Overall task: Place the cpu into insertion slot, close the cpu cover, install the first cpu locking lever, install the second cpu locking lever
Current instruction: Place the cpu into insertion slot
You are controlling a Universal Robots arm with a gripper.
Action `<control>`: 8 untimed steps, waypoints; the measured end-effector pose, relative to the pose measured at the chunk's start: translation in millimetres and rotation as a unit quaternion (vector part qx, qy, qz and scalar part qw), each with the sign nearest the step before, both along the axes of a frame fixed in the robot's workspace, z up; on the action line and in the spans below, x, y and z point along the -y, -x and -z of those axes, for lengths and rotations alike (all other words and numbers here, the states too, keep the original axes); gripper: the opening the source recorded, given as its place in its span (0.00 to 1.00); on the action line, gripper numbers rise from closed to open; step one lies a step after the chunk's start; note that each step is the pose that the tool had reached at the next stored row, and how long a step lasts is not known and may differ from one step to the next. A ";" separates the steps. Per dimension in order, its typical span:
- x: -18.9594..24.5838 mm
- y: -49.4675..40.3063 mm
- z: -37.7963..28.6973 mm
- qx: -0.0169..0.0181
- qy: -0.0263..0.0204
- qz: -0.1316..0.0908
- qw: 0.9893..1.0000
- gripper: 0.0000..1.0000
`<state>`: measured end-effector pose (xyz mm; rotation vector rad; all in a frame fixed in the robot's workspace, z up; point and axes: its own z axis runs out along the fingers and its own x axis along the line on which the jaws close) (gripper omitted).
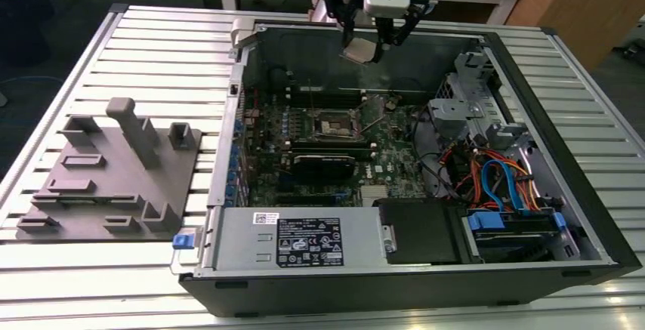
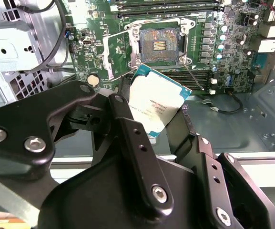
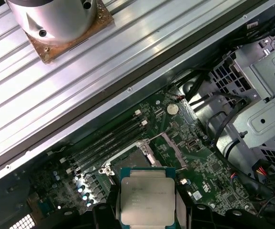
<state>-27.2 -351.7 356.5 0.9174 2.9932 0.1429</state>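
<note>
CPU (image 1: pixel 359 52) hangs tilted, pinched by its edges in your gripper's (image 1: pixel 368 43) jaws, at twelve o'clock from the bare insertion slot (image 1: pixel 333 124) in the exterior view, whose cover (image 2: pixel 112 57) seems swung open.

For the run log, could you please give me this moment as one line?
gripper: shut on cpu | cpu: aloft over open case | slot: empty | cover: open
</note>
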 end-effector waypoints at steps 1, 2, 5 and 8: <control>0.0 0.0 0.0 0.000 0.000 0.000 1.000 0.54; 0.0 0.0 0.0 0.000 0.000 0.000 1.000 0.54; 0.0 0.0 0.0 0.000 0.000 0.002 1.000 0.54; -0.1 0.0 0.1 0.000 0.000 0.009 1.000 0.54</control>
